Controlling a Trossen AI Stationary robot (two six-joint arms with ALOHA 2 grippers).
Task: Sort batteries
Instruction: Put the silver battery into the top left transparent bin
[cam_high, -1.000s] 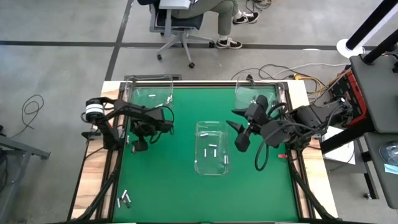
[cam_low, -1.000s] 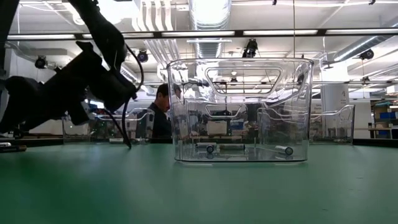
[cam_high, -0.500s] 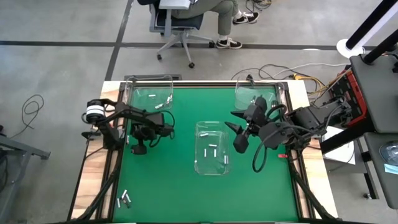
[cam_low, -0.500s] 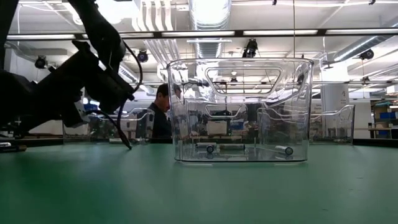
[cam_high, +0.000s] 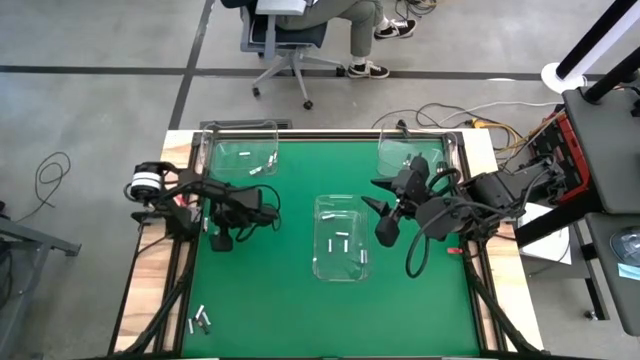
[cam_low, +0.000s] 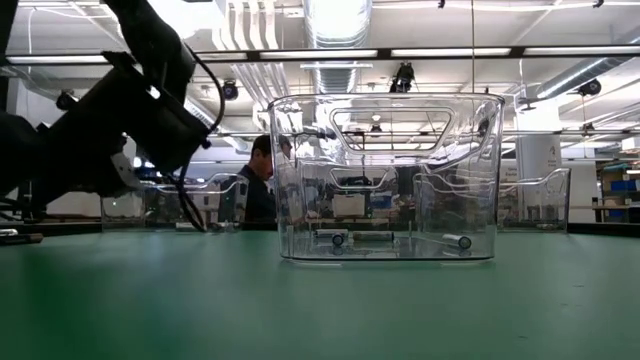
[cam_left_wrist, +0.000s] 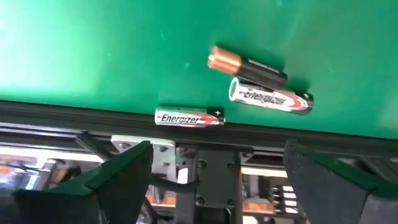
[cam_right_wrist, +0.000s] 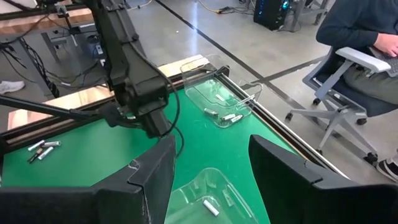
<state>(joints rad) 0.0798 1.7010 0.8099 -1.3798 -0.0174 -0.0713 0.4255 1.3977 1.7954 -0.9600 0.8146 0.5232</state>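
Three loose batteries (cam_left_wrist: 189, 117) lie on the green mat by its near-left edge: two silver ones and a black-and-copper one (cam_left_wrist: 247, 65). The high view shows them as a small cluster (cam_high: 200, 320). My left gripper (cam_high: 221, 240) hangs open over the mat's left side, well short of them, its fingers (cam_left_wrist: 118, 177) spread wide. More batteries (cam_high: 340, 242) lie in the clear centre bin (cam_high: 322, 210). Others (cam_high: 250, 152) lie in the far-left bin (cam_high: 215, 135). My right gripper (cam_high: 385, 228) waits open, just right of the centre bin.
A third clear bin (cam_high: 410, 152) stands at the far right. The mat's black frame rail (cam_left_wrist: 205, 155) runs just beyond the loose batteries. A person sits on an office chair (cam_high: 290, 40) past the far edge. Bare mat lies between my left gripper and the loose batteries.
My left arm has drawn back a little toward the table's left edge, and its gripper has gone with it. My right arm has hardly moved. The batteries and bins lie where they were.
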